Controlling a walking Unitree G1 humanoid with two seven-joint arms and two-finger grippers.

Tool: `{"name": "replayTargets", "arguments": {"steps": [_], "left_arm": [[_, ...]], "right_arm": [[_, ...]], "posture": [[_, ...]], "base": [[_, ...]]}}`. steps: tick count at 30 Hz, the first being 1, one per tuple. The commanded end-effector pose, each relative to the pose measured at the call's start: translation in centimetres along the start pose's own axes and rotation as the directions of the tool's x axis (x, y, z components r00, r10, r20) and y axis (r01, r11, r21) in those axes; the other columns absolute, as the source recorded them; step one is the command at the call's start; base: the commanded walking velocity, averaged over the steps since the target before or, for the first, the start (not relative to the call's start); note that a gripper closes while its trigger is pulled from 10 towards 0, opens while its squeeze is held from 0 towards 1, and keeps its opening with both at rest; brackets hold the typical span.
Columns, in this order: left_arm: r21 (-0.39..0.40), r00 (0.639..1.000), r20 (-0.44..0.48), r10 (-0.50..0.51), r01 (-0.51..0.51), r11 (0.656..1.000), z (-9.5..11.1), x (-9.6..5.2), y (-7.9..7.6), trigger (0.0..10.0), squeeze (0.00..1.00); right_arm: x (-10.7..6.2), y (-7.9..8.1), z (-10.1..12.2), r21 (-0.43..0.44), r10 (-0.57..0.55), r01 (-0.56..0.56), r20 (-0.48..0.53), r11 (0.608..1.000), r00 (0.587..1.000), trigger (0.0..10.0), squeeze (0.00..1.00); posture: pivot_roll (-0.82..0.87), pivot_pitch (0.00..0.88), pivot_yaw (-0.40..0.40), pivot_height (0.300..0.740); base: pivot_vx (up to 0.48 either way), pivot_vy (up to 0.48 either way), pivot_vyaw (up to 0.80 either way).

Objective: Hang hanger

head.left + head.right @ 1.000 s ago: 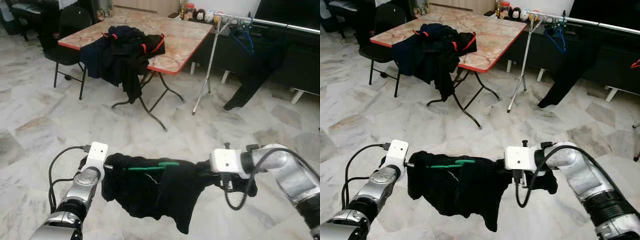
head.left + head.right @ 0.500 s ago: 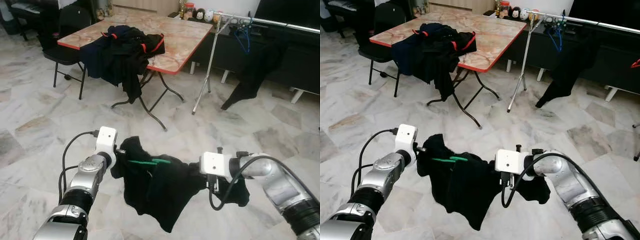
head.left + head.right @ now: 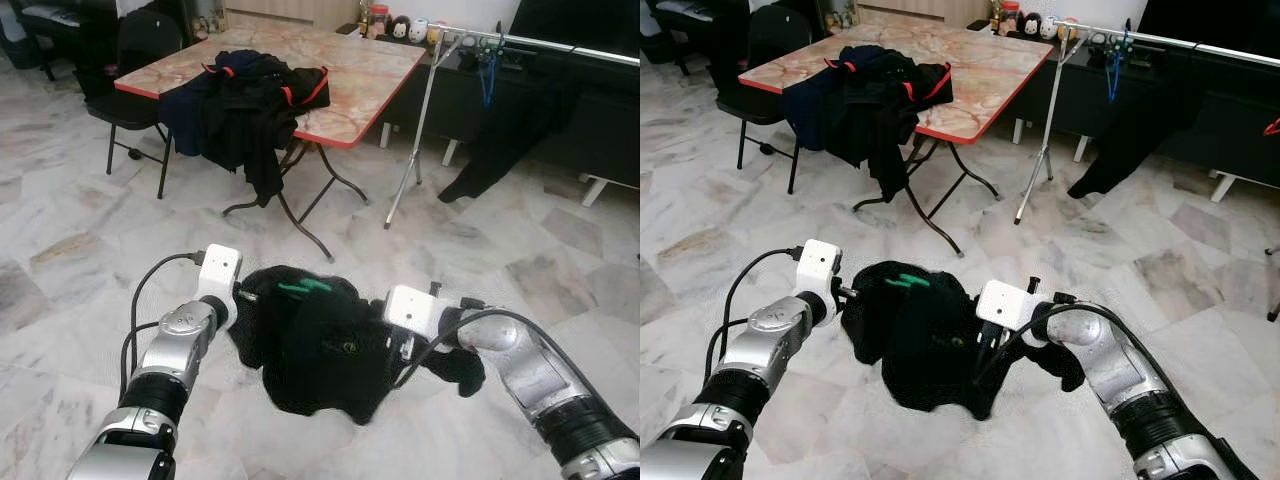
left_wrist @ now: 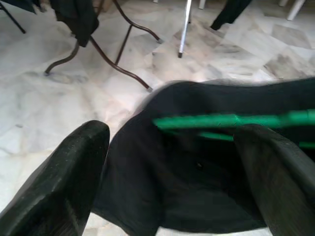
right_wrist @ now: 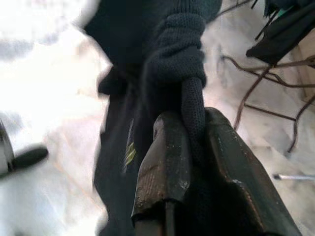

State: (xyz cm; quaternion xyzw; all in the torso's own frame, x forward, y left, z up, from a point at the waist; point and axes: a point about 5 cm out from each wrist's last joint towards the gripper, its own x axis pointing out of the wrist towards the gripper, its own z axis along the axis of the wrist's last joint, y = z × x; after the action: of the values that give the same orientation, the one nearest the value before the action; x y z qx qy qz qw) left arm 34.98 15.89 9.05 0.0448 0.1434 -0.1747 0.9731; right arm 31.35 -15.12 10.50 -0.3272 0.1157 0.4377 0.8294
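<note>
Marble floor (image 3: pixel 90 250) runs from the robot's feet to the far wall.

**Nearest: the load.** A black garment (image 3: pixel 320 345) on a green hanger (image 3: pixel 303 288) is carried in mid-air between the two arms, bunched together and clear of the floor.

- Left hand (image 4: pixel 172 162): the fingers (image 4: pixel 74 172) stand wide apart, one on each side of the garment's edge. The green hanger bar crosses between them. The wrist view does not confirm that they are gripping it.
- Right hand (image 5: pixel 189 162): the fingers are closed on a twisted roll of the garment's knit fabric, which fills the narrow gap between them.

**Middle distance.** A folding surface (image 3: pixel 360 75) with a red edge carries a heap of dark clothes (image 3: pixel 245 95) that spills over its near edge. A black chair (image 3: pixel 135 70) stands at its left end.

**Farthest.** A silver clothes rail (image 3: pixel 520 40) on a slanted leg stands at the right, well apart from the robot. It already holds a blue hanger (image 3: pixel 488 75) and a dark garment (image 3: pixel 515 135).

**Step in hand (judgement).** The dressed hanger is in transport; hanging has not started.

**Next move (judgement).** Close the distance to the rail, lift the load to rail height and free the hook from the bunched cloth. The hook cannot be made out at present, so its orientation needs checking first.
</note>
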Motion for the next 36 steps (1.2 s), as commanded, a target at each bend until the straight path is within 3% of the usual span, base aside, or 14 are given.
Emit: {"name": "replayTargets", "arguments": {"steps": [1, 11, 21, 27, 30, 36], "left_arm": [[0.028, 0.999, -0.01, -0.034, 0.034, 0.999, 0.1, 0.0, -0.5, 10.0, 0.0], [0.03, 0.999, -0.006, -0.051, 0.051, 0.998, 0.2, 0.0, -0.9, 10.0, 0.0], [0.036, 0.979, 0.157, 0.127, -0.135, 0.99, 2.8, -0.8, 1.7, 10.0, 0.0], [0.023, 0.958, 0.21, 0.196, -0.206, 0.978, 3.6, -1.1, 2.6, 10.0, 0.0], [0.011, 0.95, 0.228, 0.213, -0.221, 0.975, 3.8, -1.3, 2.9, 10.0, 0.0], [0.002, 0.942, 0.247, 0.228, -0.236, 0.972, 4.0, -1.8, 3.7, 10.0, 0.0]], "right_arm": [[-0.2, -1.2, 2.0, 0.018, -0.054, 0.053, 0.102, 0.998, 0.993, 10.0, 0.0], [0.4, -1.3, 0.9, -0.047, -0.1, 0.101, 0.019, 0.994, 0.995, 10.0, 0.0], [-0.5, -0.8, -1.6, -0.134, -0.07, 0.058, -0.092, 0.989, 0.993, 10.0, 0.0], [-1.5, -1.1, -1.7, -0.107, -0.046, 0.043, -0.028, 0.993, 0.999, 10.0, 0.0], [-2.2, -1.3, -1.4, -0.064, -0.034, 0.038, 0.057, 0.997, 0.998, 10.0, 0.0], [-3.7, -1.1, -1.2, 0.003, 0.062, -0.063, 0.169, 0.998, 0.984, 10.0, 0.0]], "posture": [[-0.14, 0.0, -0.002, 0.74], [-0.14, 0.0, -0.002, 0.74], [-0.14, 0.0, -0.004, 0.74], [-0.14, 0.0, -0.002, 0.74], [-0.14, 0.0, -0.002, 0.74], [-0.14, 0.0, 0.0, 0.74]], "base": [[0.0, 0.0, 0.0], [0.0, 0.0, 0.0], [0.0, 0.0, 0.0], [0.0, 0.0, 0.0], [0.0, 0.0, 0.0], [0.0, 0.0, 0.0]]}}
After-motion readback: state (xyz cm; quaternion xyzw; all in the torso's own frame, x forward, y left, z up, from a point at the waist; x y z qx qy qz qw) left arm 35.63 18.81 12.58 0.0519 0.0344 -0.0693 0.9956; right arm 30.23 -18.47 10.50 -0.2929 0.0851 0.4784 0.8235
